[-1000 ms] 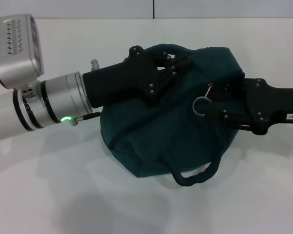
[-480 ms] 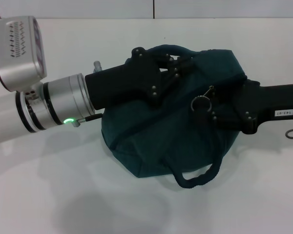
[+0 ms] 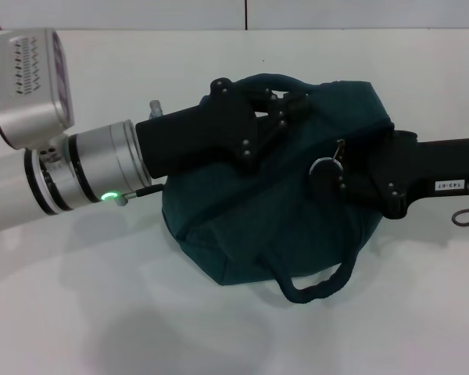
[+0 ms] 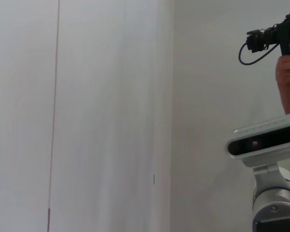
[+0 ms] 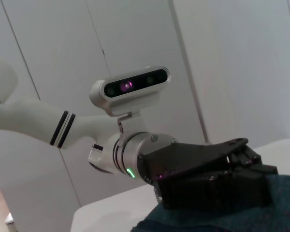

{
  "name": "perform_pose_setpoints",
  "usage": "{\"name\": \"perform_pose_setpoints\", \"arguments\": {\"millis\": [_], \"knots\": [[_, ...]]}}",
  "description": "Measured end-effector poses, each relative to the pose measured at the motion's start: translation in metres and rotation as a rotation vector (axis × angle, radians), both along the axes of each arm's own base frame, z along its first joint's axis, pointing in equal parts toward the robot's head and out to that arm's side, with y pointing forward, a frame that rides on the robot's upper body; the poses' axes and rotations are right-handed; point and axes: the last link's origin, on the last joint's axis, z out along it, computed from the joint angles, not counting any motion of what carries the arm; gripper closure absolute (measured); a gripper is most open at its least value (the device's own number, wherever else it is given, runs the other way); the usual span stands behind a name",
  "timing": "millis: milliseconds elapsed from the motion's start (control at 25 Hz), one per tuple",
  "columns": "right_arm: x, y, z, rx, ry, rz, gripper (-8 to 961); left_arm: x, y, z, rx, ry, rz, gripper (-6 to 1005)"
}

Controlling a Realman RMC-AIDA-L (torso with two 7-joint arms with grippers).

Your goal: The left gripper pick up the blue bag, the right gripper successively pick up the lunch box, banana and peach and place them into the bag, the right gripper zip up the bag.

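Head cam is looking down at the desk (image 3: 219, 328) from close above. Left wrist cam is facing away toward a wall (image 4: 111, 96). Right wrist cam is sitting low and near, facing the left tool (image 5: 241, 164); head view is sharing it.

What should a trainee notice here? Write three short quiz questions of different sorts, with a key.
1. True or false: a lunch box lies on the table beside the blue bag.
2. Where on the bag is the right gripper? A: at the zipper's ring pull. B: at the loose lower handle. C: under the bag's base.
3. Fill in: the left gripper grips the bag by its upper ____.

Key: 1 false, no lunch box shows in any view. 2 A. 3 edge.
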Motion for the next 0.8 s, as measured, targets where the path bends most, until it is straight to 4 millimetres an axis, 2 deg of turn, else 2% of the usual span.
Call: {"name": "perform_pose_setpoints", "arguments": {"millis": [320,800], "knots": [[0.004,-0.001,0.0,0.069,0.042,0.038,924,-0.001,-0.001,0.0,-0.003,-0.001,0.0,967],[0.034,-0.005,0.015,0.308,0.102,-0.006,935,-0.007,-0.009,0.003,0.022,-0.018,-0.014,968]]}}
